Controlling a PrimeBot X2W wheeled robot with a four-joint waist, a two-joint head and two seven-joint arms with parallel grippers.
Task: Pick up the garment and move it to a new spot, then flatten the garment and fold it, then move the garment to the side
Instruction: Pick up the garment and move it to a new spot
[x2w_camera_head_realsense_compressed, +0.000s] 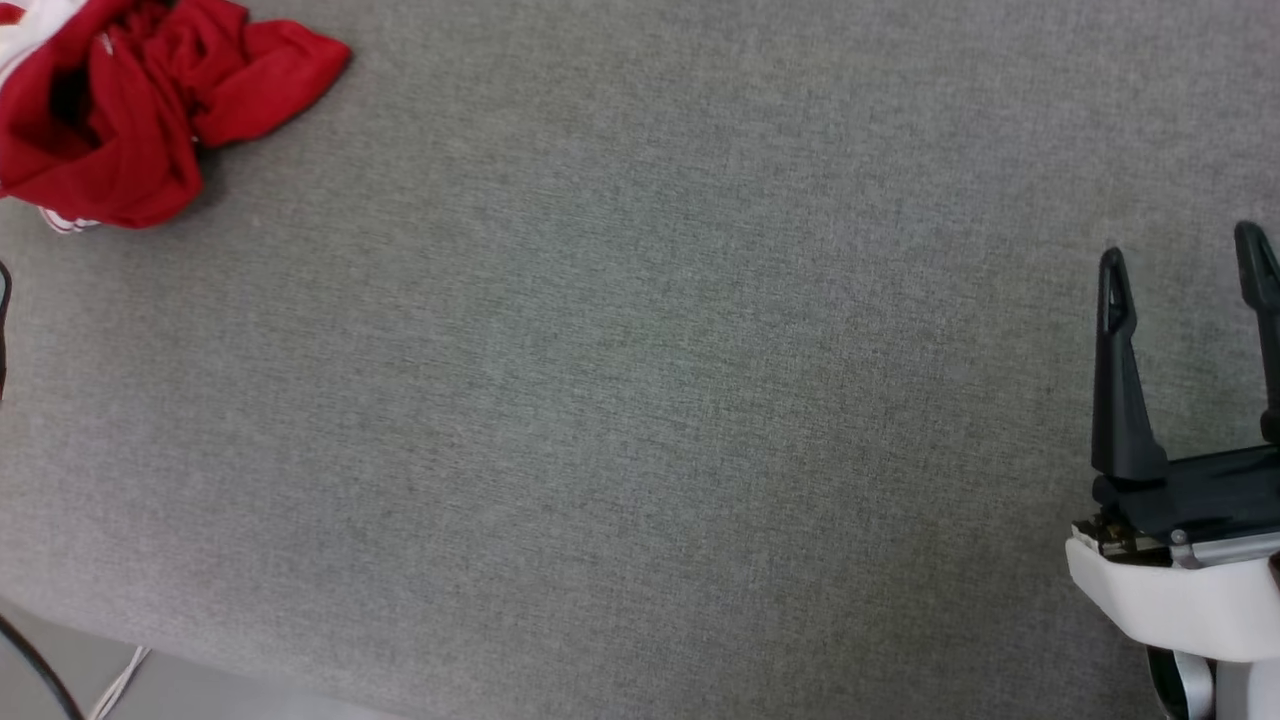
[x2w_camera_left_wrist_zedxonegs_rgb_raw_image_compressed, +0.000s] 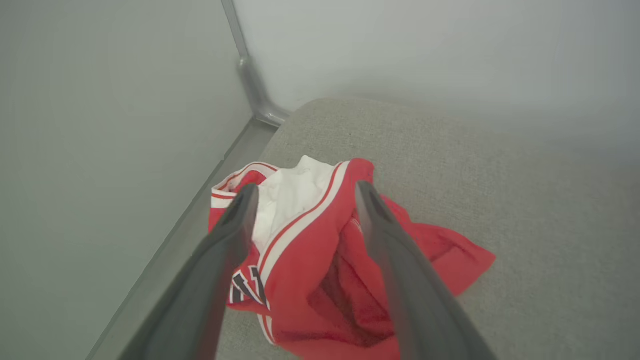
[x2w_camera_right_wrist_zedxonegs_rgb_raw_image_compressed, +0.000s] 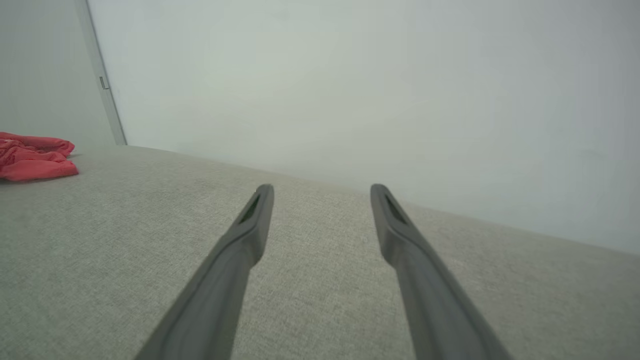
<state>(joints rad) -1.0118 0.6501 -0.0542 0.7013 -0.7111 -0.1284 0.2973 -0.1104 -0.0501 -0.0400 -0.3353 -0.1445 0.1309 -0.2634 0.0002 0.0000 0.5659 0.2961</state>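
1. Two grippers, both with nothing in them. The right gripper (x2w_camera_head_realsense_compressed: 1183, 250) sits at the near right of the tabletop (x2w_camera_head_realsense_compressed: 640, 400), fingers spread wide with bare gray fabric between them.
2. In its own wrist view the right gripper (x2w_camera_right_wrist_zedxonegs_rgb_raw_image_compressed: 322, 191) points across the open tabletop (x2w_camera_right_wrist_zedxonegs_rgb_raw_image_compressed: 100, 225). The garment (x2w_camera_right_wrist_zedxonegs_rgb_raw_image_compressed: 35, 157) is a small red heap far off to its left, well apart.
3. The middle of the tabletop between the right gripper and the heap has nothing on it.
4. In the head view the garment (x2w_camera_head_realsense_compressed: 120, 110) is bunched at the far left corner, red with a bit of white at the far-left edge. One red lobe pokes out to the right.
5. The left gripper (x2w_camera_left_wrist_zedxonegs_rgb_raw_image_compressed: 306, 189) is the nearer arm by a long way. Its fingers are wide apart and straddle the heap in the left wrist view, gripping nothing. Can't tell whether the tips touch the cloth.
6. In that view the garment (x2w_camera_left_wrist_zedxonegs_rgb_raw_image_compressed: 310, 260) lies straight ahead of and below the left gripper. Black print is at the near-left side, and a white sleeve with striped trim is on the far side, near the tabletop (x2w_camera_left_wrist_zedxonegs_rgb_raw_image_compressed: 525, 200) edge by the wall.
7. The garment is crumpled, so no clear long axis. Judgement: the pick belongs to the left arm, going forward and down onto the red bulk ahead of its fingers.
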